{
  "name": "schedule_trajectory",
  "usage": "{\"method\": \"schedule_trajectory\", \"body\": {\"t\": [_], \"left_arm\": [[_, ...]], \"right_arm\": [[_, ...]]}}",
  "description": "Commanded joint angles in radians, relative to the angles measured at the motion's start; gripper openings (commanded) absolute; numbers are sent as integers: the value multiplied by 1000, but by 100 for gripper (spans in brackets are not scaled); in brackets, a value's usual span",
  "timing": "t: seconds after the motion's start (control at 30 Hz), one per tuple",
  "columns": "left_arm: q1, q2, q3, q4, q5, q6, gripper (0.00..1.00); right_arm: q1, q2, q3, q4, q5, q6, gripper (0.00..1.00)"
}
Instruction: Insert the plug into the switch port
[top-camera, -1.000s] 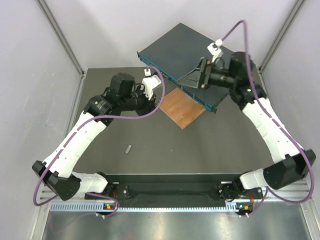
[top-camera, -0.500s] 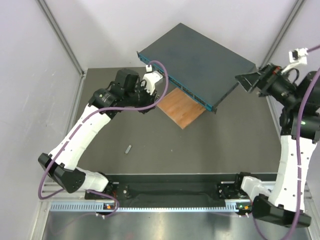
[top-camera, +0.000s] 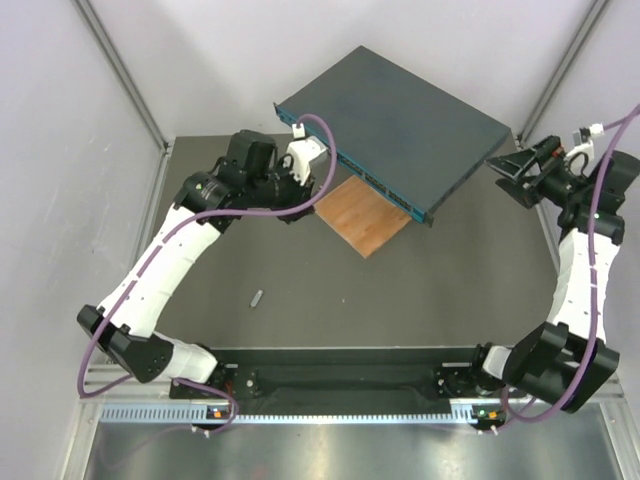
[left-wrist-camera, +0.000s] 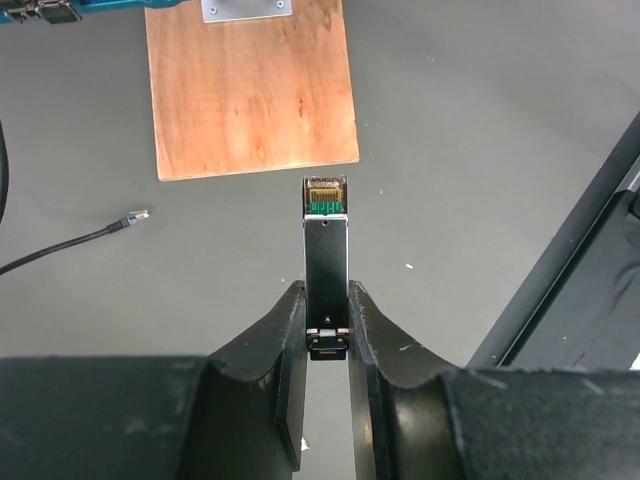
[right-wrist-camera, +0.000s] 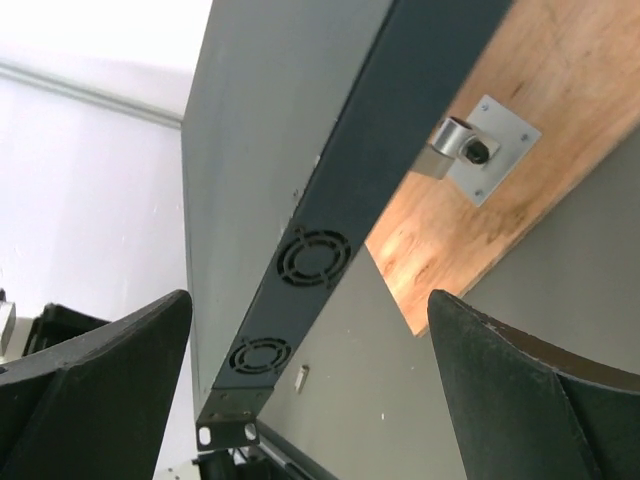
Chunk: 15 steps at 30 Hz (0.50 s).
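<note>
The switch (top-camera: 400, 115) is a flat dark blue-grey box at the back of the table, tilted, with its teal front (left-wrist-camera: 60, 8) facing the left arm. My left gripper (left-wrist-camera: 326, 292) is shut on the plug (left-wrist-camera: 326, 245), a slim metal module whose gold-contact tip points at the wooden board (left-wrist-camera: 250, 85). From above, the left gripper (top-camera: 298, 203) sits just in front of the switch's left front end. My right gripper (top-camera: 515, 168) hangs off the switch's right corner, wide open, holding nothing. In the right wrist view the switch's fan side (right-wrist-camera: 310, 255) lies between its fingers (right-wrist-camera: 100, 380).
The thin wooden board (top-camera: 365, 215) lies under the switch's front edge and carries a small metal bracket (right-wrist-camera: 480, 150). A black cable end (left-wrist-camera: 130, 215) rests on the table left of the plug. A small grey piece (top-camera: 257, 297) lies in the table's front left part. Purple cables loop over both arms.
My right arm has swung from above the switch out to its right corner, and its jaws have opened fully. My left arm edged toward the switch, still gripping the plug.
</note>
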Motion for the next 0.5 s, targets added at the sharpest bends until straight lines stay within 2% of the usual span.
{"method": "schedule_trajectory", "body": {"t": [0.0, 0.13, 0.3, 0.47], "left_arm": [[10, -3, 6, 18, 30, -37, 0], [11, -9, -24, 58, 48, -60, 0], [11, 5, -50, 124, 16, -57, 0], [13, 55, -11, 149, -129, -49, 0]], "right_arm": [[59, 23, 26, 145, -11, 17, 100], [144, 63, -20, 223, 34, 9, 100], [222, 155, 9, 261, 31, -2, 100], [242, 197, 5, 323, 27, 23, 98]]}}
